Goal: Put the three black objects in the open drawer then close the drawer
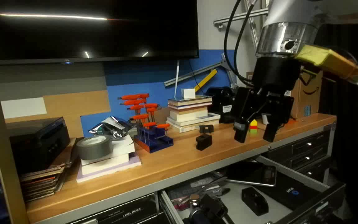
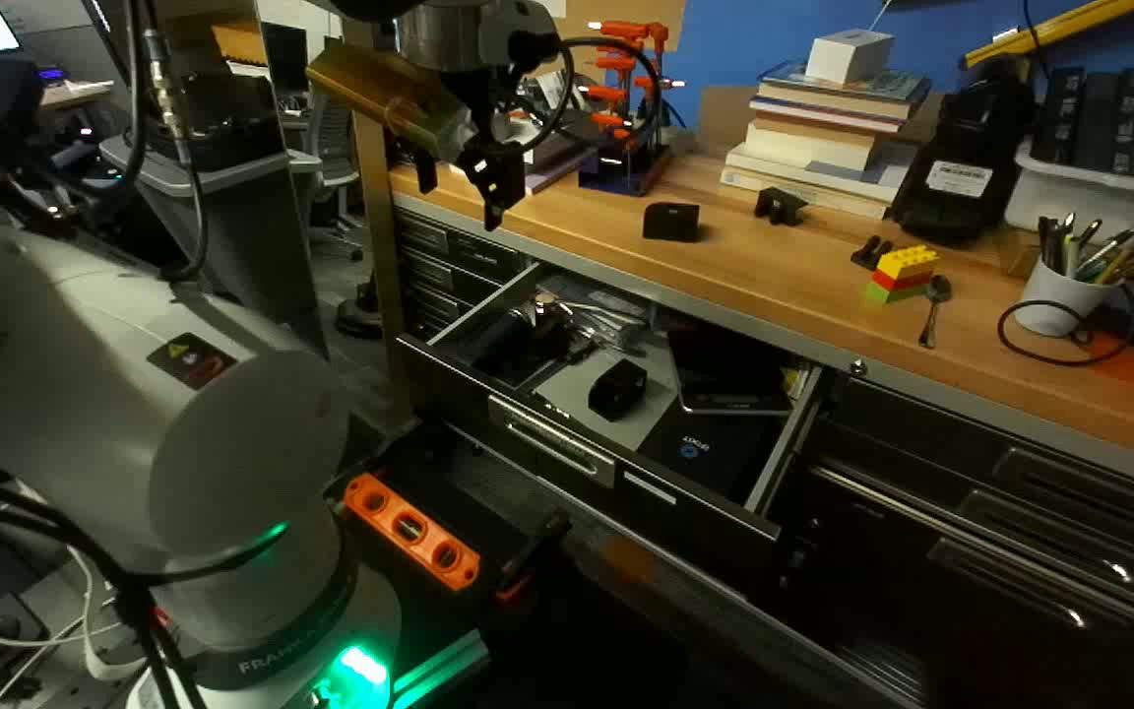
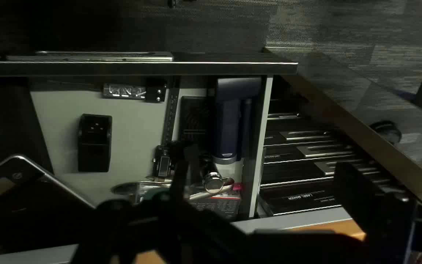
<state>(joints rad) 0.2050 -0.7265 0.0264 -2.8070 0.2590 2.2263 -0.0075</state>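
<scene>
The drawer is pulled open, its front panel (image 2: 528,418) toward the robot; it also shows in an exterior view (image 1: 309,207) and the wrist view (image 3: 196,68). One chunky black object (image 2: 616,388) lies inside on the grey lining; it also shows in an exterior view (image 1: 254,201) and the wrist view (image 3: 94,143). Two more black objects lie on the wooden worktop: a block (image 2: 670,222) (image 1: 204,142) and a smaller notched piece (image 2: 781,205) (image 1: 206,128). My gripper (image 1: 255,137) is open and empty, above the worktop's front edge and the drawer's end (image 2: 462,192) (image 3: 264,168).
A small black item (image 2: 870,253) lies beside toy bricks (image 2: 905,274) and a spoon (image 2: 933,307). A book stack (image 1: 191,115), red-orange tool rack (image 1: 154,141) and tape roll (image 1: 94,147) stand along the worktop. The drawer also holds a tablet-like device (image 1: 250,172) and tools.
</scene>
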